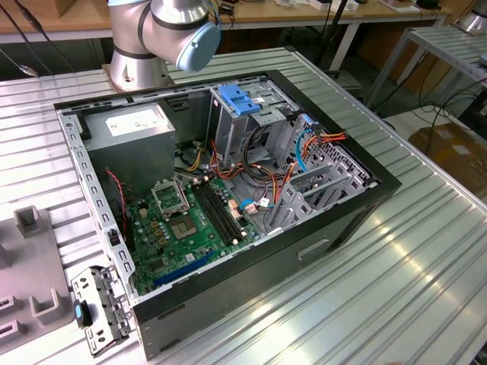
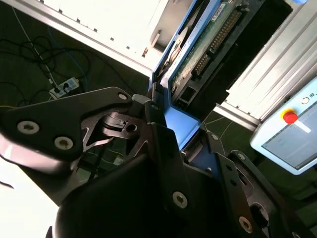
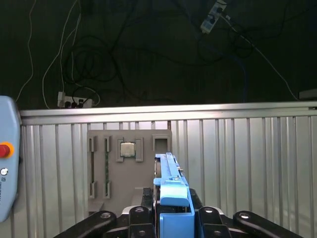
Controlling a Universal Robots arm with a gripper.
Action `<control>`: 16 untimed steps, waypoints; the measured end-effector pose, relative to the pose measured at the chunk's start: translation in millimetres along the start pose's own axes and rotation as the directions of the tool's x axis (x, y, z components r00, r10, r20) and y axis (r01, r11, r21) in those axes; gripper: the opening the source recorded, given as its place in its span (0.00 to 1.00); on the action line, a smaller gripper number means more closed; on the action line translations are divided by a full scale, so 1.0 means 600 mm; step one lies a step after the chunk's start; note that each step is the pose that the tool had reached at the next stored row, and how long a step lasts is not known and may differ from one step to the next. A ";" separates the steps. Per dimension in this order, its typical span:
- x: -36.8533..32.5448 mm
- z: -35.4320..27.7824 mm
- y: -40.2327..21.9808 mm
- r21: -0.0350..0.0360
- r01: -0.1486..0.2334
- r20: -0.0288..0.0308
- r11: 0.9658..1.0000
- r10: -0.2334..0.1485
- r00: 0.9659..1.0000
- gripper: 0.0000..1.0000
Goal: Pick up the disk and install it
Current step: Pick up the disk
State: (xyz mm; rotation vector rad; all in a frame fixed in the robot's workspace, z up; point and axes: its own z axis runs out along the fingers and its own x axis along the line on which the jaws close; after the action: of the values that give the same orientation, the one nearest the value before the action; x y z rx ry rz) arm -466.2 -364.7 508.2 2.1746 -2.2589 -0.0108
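In both wrist views my gripper (image 3: 171, 218) is shut on the disk (image 3: 172, 186), its black fingers (image 2: 158, 139) pressed on either side. The disk is seen edge-on in the first wrist view, light-blue side rail uppermost, held above the ribbed metal table (image 3: 237, 163). The second wrist view shows the disk's (image 2: 208, 44) green circuit-board face and blue rail running away from the gripper (image 2: 173, 126). The open computer case (image 1: 228, 190) lies on its side in the exterior view, with a metal drive cage (image 1: 251, 122) at its far end.
A blue latch (image 1: 238, 99) tops the cage, and a grey power-supply box (image 1: 133, 129) sits beside it. Motherboard (image 1: 186, 220) and loose cables (image 1: 251, 179) fill the case. A grey fixture plate (image 3: 126, 166) holds a chip (image 3: 128, 148). The arm's base (image 1: 152, 38) stands behind the case. A pendant (image 2: 292, 129) is nearby.
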 end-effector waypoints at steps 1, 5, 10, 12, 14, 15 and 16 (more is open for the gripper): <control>0.000 0.000 0.000 0.000 0.000 0.000 1.000 0.000 1.000 0.37; 0.000 0.000 -0.004 0.000 0.000 0.000 1.000 0.000 1.000 0.37; 0.000 0.000 -0.010 0.000 0.000 0.000 1.000 0.000 1.000 0.37; 0.000 0.000 -0.013 0.000 0.000 0.000 1.000 0.000 1.000 0.37; -0.001 0.000 -0.019 0.000 0.000 0.000 1.000 0.000 1.000 0.37; -0.001 0.000 -0.021 0.000 0.000 0.000 1.000 0.000 1.000 0.37; -0.001 0.000 -0.023 0.000 0.000 0.000 1.000 0.000 1.000 0.37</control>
State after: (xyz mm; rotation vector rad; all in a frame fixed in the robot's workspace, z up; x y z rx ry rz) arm -452.6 -364.8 508.3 2.1746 -2.2586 -0.0109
